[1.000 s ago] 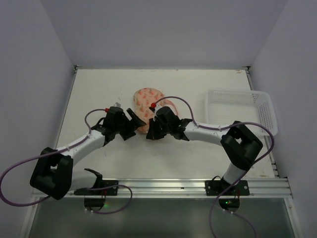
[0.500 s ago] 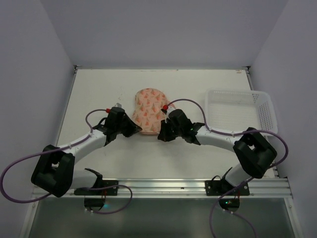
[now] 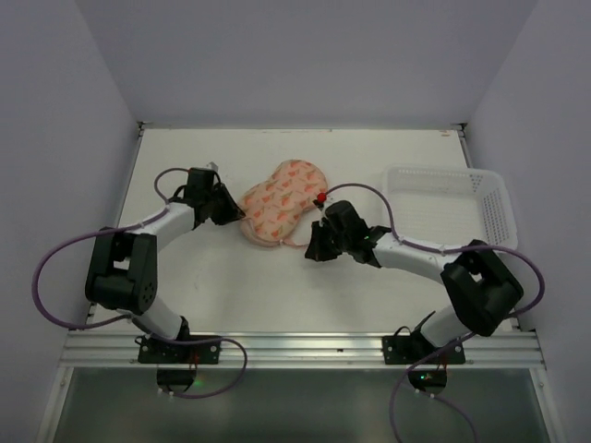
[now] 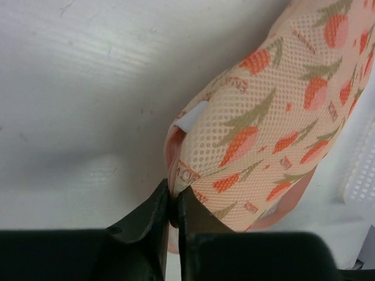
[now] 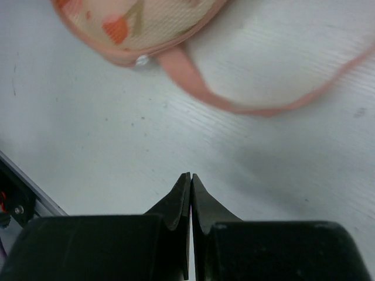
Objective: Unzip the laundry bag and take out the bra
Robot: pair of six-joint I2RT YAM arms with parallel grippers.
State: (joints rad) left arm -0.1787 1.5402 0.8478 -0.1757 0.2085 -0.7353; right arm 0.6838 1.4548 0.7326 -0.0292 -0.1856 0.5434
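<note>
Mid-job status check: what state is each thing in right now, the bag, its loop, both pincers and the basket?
laundry bag: lying on the table, one edge pinched, no bra out.
loop: slack on the table, untouched.
left pincer: shut on the laundry bag's edge.
right pincer: shut, holding nothing, short of the loop.
basket: upright, apart from the bag.

The laundry bag (image 4: 275,117) is peach-pink with orange-red flowers on green stems; ahead of the black right gripper (image 5: 191,193), its pink loop (image 5: 193,84) crosses the white table (image 5: 263,158).
</note>
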